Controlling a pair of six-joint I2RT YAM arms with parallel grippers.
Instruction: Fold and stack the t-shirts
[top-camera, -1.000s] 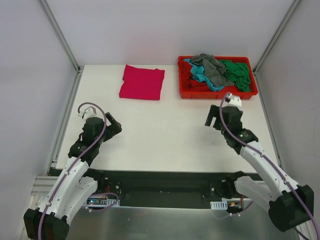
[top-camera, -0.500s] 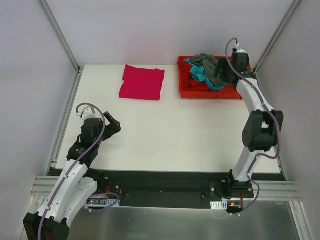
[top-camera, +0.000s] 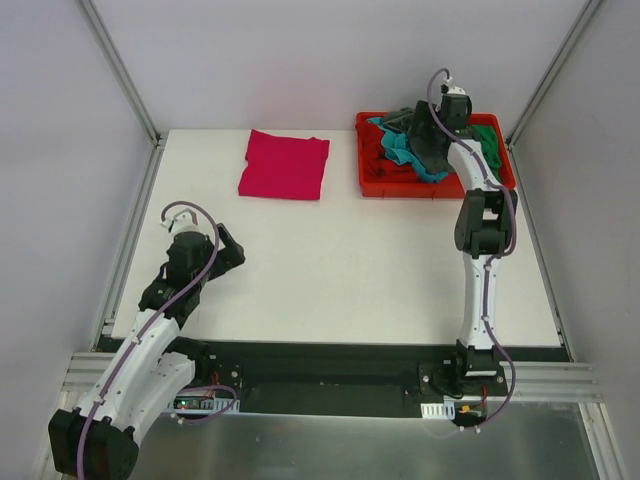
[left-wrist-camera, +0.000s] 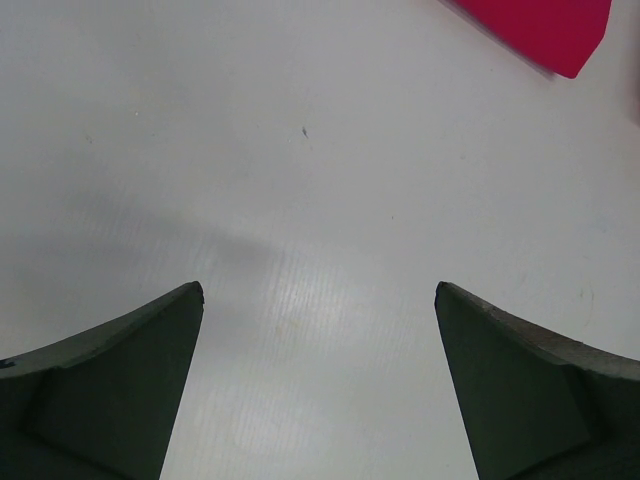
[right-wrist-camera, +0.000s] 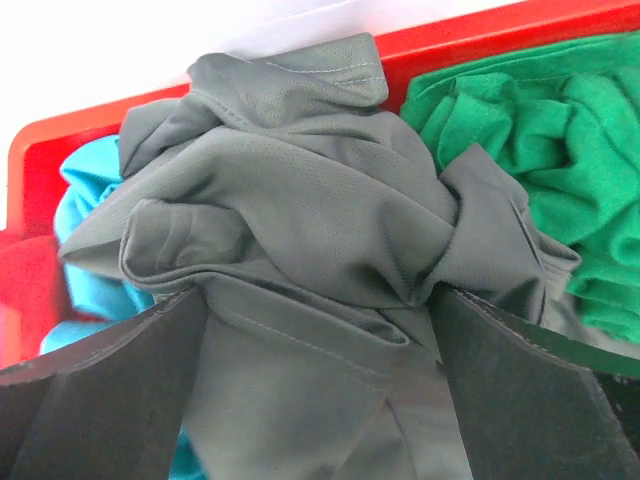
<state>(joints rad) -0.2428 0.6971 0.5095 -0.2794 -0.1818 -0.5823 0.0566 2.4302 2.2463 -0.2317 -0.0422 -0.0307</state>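
**Progress.** One magenta t-shirt (top-camera: 284, 165) lies folded flat as a neat rectangle near the table's far edge, left of centre. It is the only piece that looks done, and nothing is stacked on it. The rest sit crumpled in the red tray (top-camera: 400, 190) at the far right corner. The grey t-shirt (right-wrist-camera: 300, 230) is bunched on top, the teal t-shirt (right-wrist-camera: 85, 190) is under its left side and the green t-shirt (right-wrist-camera: 520, 130) is to its right. There is red cloth at the tray's left end, but I cannot separate it cleanly from the tray wall. My judgement is early stage: one shirt folded, at least three to go, and the next pick not yet made.

**Right arm.** It is stretched long from its base at the near edge up to the tray, with the wrist tipped down over the heap. The right gripper (right-wrist-camera: 320, 295) is spread wide, its jaws straddling the grey shirt's knotted top with one finger on either side. No cloth is pinched. I cannot tell whether the pads brush the fabric.

**Left arm.** It is folded low near the left edge of the white table (top-camera: 340, 260), with the elbow tucked and the wrist angled toward the middle. The left gripper (left-wrist-camera: 318, 290) is also spread wide and holds nothing. Only bare tabletop lies between its fingers. A corner of the magenta shirt shows at the top right of its wrist view, well apart from the fingers.
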